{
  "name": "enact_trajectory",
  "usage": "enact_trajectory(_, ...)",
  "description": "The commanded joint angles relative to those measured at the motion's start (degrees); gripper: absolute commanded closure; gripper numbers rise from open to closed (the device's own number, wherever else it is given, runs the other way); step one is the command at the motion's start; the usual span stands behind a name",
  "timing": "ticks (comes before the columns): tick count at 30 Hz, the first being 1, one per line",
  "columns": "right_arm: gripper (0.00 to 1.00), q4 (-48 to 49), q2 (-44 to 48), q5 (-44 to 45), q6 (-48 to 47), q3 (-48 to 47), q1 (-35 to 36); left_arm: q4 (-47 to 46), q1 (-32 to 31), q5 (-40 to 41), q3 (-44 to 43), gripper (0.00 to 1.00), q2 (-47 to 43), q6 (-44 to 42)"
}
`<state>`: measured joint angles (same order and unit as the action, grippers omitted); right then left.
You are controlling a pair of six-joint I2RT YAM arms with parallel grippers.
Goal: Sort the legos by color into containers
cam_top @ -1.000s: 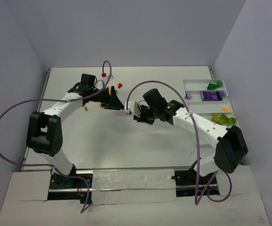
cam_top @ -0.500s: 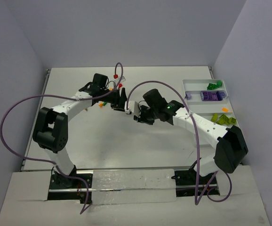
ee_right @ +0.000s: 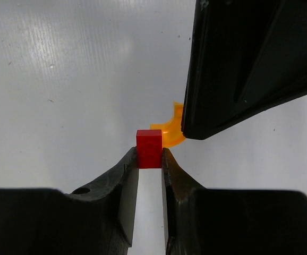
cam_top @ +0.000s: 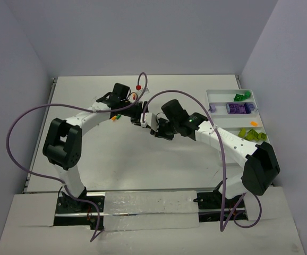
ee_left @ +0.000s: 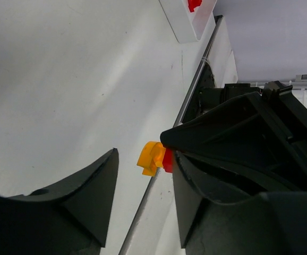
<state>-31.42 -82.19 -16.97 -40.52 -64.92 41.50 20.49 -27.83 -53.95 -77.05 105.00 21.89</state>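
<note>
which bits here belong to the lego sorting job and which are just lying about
Job: red brick pinched in the right claw, orange piece against it, open left claw close by, white tray, its green bricks, purple bricks, lime bricks, loose green brick.
Lying about: purple cables, clear plastic strip at the near edge.
</note>
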Motion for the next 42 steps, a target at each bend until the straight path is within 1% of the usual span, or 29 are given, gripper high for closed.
enact_trajectory(1,1.00,-0.05,1.33,0.33,0.44,-2.76,0.16,1.04,-0.62,-0.81,-3.01,0.51,1.20,-0.70)
enact_trajectory(9,1.00,1.10,1.47,2.12,0.44,-1.51,0.16,0.07,-0.65,-4.46,-2.39,0.72,1.74,0.48)
enact_trajectory(13,1.00,0.85,1.98,1.50,0.72,-0.83,0.16,-0.12,-0.65,-4.48,-2.63,0.90,2.20,0.57)
enact_trajectory(14,1.00,0.25,2.24,0.76,0.93,-0.92,0.16,0.46,-0.65,-3.62,-3.04,0.99,2.68,0.20)
enact_trajectory(16,1.00,-0.98,2.75,-0.16,1.97,-1.23,0.17,1.42,-0.64,-1.78,-3.59,1.00,3.15,-1.10)
enact_trajectory(24,1.00,-7.34,5.62,-9.44,7.09,-2.42,0.11,3.53,-0.56,11.88,-3.95,1.00,3.48,-4.73)
enact_trajectory(26,1.00,-7.78,6.17,-10.63,8.18,-1.96,-0.11,3.76,-0.56,13.70,-3.89,1.00,3.37,-5.27)
enact_trajectory(31,1.00,-8.30,6.96,-14.02,9.84,-0.85,-4.91,4.20,-0.68,17.82,-3.60,1.00,2.61,-6.30)
enact_trajectory(33,1.00,-9.05,7.45,-14.16,9.50,-0.56,-6.90,4.29,-0.65,18.07,-3.54,1.00,2.23,-6.59)
enact_trajectory(35,1.00,-11.20,8.67,-12.29,6.96,0.30,-10.01,4.41,-0.59,17.46,-3.51,1.00,1.76,-6.59)
enact_trajectory(36,1.00,-12.26,9.54,-10.35,5.28,1.45,-11.58,4.49,-0.62,17.05,-3.51,1.00,1.53,-6.62)
enact_trajectory(37,1.00,-14.94,10.52,-7.04,1.15,3.10,-15.55,4.61,-0.56,16.61,-3.66,1.00,1.12,-6.82)
enact_trajectory(39,1.00,-16.66,10.96,-2.49,-1.04,5.15,-18.64,4.81,-0.62,16.20,-4.15,1.00,0.82,-7.23)
enact_trajectory(41,1.00,-21.61,11.16,1.52,-6.55,7.72,-29.65,5.46,-0.57,15.60,-5.59,1.00,0.74,-7.65)
enact_trajectory(42,1.00,-23.29,10.95,2.93,-8.38,8.15,-33.52,5.83,-0.62,15.13,-6.07,1.00,0.84,-7.70)
